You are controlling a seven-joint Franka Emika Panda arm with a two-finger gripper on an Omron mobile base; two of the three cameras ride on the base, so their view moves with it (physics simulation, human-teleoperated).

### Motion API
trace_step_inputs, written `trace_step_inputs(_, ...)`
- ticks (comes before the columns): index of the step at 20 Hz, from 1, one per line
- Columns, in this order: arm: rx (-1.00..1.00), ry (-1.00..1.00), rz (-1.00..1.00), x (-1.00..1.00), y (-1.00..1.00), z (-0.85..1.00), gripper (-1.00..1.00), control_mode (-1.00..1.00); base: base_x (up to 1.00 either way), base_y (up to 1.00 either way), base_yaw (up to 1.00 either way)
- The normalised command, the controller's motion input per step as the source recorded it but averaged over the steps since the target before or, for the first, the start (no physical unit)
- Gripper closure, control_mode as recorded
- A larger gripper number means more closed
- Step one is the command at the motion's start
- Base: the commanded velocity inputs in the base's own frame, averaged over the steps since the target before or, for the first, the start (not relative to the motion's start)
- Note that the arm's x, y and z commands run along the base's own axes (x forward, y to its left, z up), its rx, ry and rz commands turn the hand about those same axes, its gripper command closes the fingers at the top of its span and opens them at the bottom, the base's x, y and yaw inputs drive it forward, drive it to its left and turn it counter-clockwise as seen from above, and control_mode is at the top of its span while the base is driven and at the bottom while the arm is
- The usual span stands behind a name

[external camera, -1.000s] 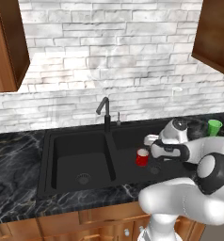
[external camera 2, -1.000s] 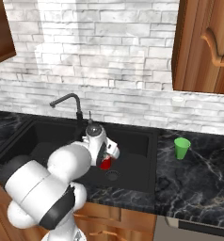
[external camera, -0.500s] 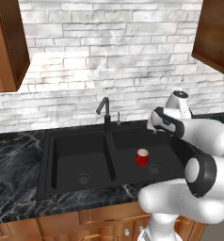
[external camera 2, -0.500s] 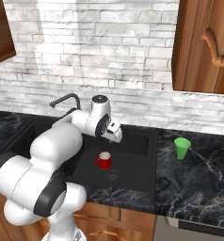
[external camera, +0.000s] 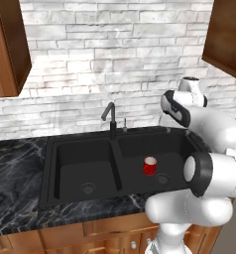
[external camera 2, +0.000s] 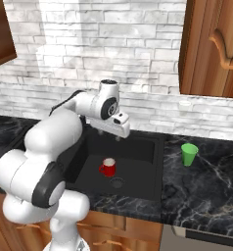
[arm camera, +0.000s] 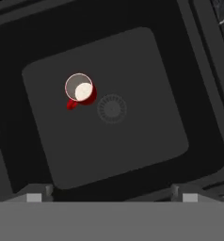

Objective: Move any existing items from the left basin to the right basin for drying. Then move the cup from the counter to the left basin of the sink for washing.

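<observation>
Red cup [external camera: 149,165] set down in the right basin [external camera: 177,149]; green cup [external camera 2: 189,154] not yet fetched.

The gripper [external camera 2: 119,132] is held high above the sink [external camera: 58,149] with its fingers spread wide and nothing between them. The red cup is stood upright, mouth up and long axis vertical, just beside the drain [arm camera: 112,108]. The green cup is stood upright on the counter [external camera 2: 211,181], right of the sink. A sideways approach could likely tip the light, tapered cup.

- No legible text, label, brand, number or sign appears in any view.
- The red cup [external camera: 149,165] and green cup [external camera 2: 189,154] carry no readable marking.
</observation>
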Motion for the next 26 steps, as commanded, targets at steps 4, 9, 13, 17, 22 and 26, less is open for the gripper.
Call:
trace_step_inputs(4,-0.02,0.08,0.00,-0.29,-0.26,0.35,-1.00,-1.00,0.00,0.00,0.00)
trace_step_inputs(9,-0.03,0.03,0.00,-0.23,-0.29,0.23,-1.00,-1.00,0.00,0.00,0.00)
trace_step_inputs(13,-0.02,0.00,0.00,-0.24,-0.34,0.04,-1.00,-1.00,0.00,0.00,0.00)
trace_step_inputs(17,-0.02,0.00,0.00,-0.20,-0.37,0.00,-1.00,-1.00,0.00,0.00,0.00)
trace_step_inputs(22,-0.02,-0.05,0.00,-0.23,-0.41,0.00,-1.00,-1.00,0.00,0.00,0.00)
trace_step_inputs(26,-0.03,-0.08,0.00,-0.14,-0.42,0.02,-1.00,-1.00,0.00,0.00,0.00)
